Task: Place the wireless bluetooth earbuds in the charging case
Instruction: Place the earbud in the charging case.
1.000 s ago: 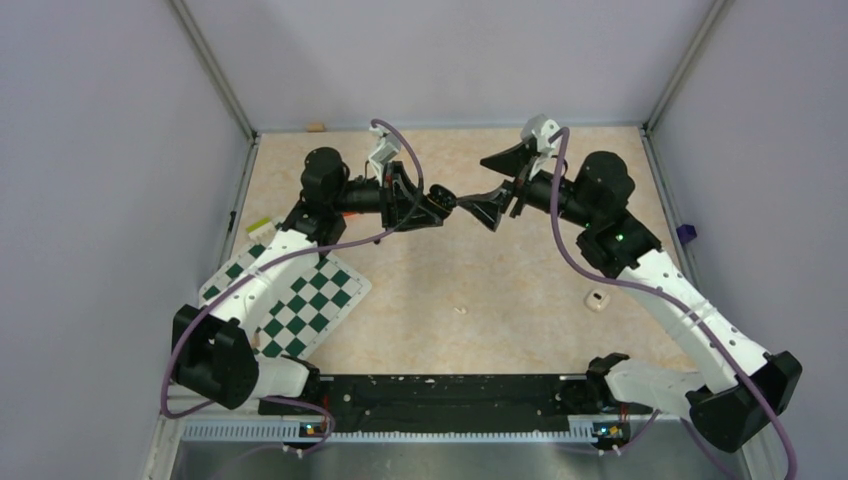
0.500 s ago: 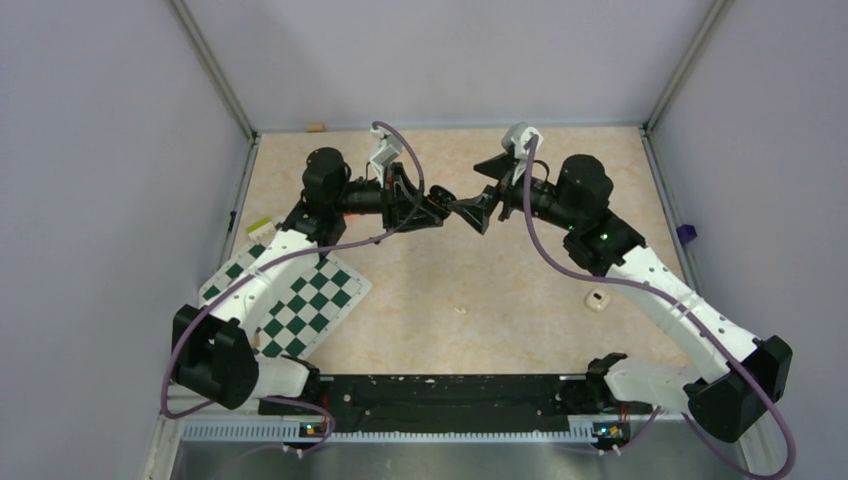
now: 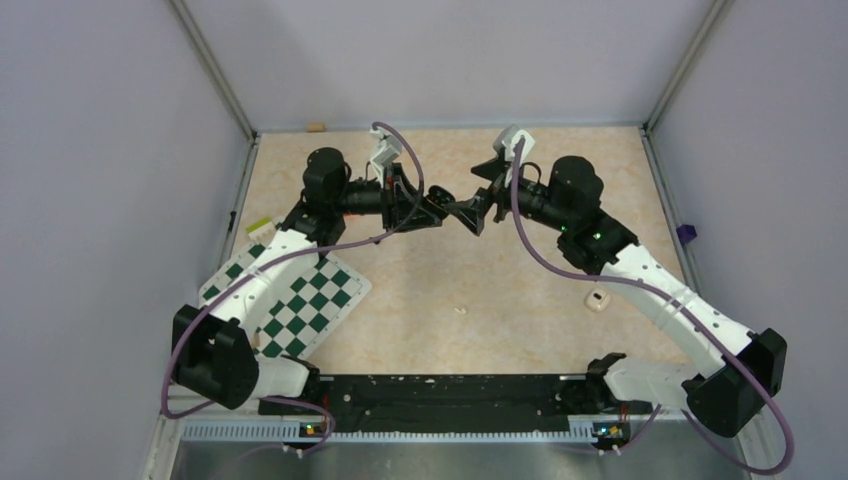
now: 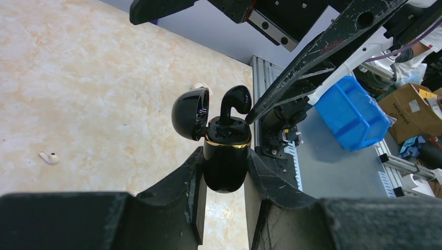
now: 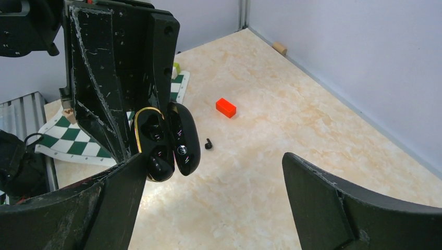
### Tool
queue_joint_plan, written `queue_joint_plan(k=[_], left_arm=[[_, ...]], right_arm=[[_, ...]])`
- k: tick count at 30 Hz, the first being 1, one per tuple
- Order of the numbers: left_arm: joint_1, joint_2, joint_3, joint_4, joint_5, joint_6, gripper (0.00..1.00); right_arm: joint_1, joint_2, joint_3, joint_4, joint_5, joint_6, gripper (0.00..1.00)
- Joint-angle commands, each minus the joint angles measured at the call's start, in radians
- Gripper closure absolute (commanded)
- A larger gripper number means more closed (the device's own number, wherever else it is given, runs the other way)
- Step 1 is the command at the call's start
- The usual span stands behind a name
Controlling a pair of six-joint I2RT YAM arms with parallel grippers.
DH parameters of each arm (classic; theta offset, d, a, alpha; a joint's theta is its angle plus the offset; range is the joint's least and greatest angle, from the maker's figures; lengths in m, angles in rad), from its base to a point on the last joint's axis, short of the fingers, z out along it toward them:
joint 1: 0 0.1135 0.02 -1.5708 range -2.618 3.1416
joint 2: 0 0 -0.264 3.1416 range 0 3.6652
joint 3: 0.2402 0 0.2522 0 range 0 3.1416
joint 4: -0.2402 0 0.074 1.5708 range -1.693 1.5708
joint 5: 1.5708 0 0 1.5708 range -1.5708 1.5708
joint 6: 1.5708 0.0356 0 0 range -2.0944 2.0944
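My left gripper (image 3: pixel 438 200) is shut on a glossy black charging case (image 4: pixel 225 156) with a gold rim and holds it above the table. Its lid (image 4: pixel 190 113) is hinged open. One black earbud (image 4: pixel 234 101) stands part way out of a well. My right gripper (image 3: pixel 481 193) is open, and one fingertip (image 4: pixel 255 110) touches that earbud's side. In the right wrist view the case (image 5: pixel 156 140) hangs beside my left-hand finger (image 5: pixel 120 192), and the gripper (image 5: pixel 215 161) holds nothing. A second black earbud (image 5: pixel 208 144) lies on the table.
A small red block (image 5: pixel 225 108) lies near the loose earbud. The chequered mat (image 3: pixel 300 295) is at the left. A cream-white little box (image 3: pixel 597 298) and a tiny white piece (image 3: pixel 461 310) lie on the table. A wooden block (image 3: pixel 316 127) sits by the back wall.
My right arm has moved slightly left and down, keeping its open fingers beside the case. The left arm and the case have stayed put.
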Motion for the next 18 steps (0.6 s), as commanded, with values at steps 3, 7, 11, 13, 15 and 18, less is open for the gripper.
queue_joint_plan(k=[3, 7, 11, 13, 15, 18], left_arm=[[0.003, -0.023, -0.003, 0.022, -0.002, 0.02, 1.0], [0.003, -0.022, -0.003, 0.02, -0.001, 0.022, 1.0], [0.004, -0.023, -0.003, 0.017, 0.0, 0.028, 1.0], [0.004, -0.027, -0.005, 0.012, 0.004, 0.035, 1.0], [0.003, -0.028, -0.008, 0.011, 0.011, 0.04, 1.0], [0.003, -0.033, -0.039, 0.085, 0.054, 0.014, 1.0]], right_arm=[[0.021, 0.011, 0.024, 0.037, 0.048, 0.01, 0.01], [0.022, 0.007, 0.031, 0.046, -0.015, 0.051, 0.01], [0.021, 0.006, 0.068, 0.021, -0.045, 0.074, 0.01], [0.021, 0.0, 0.08, 0.009, -0.043, 0.067, 0.01], [0.019, -0.009, 0.09, -0.007, -0.05, 0.054, 0.01], [0.008, -0.026, 0.107, -0.046, -0.098, 0.04, 0.01]])
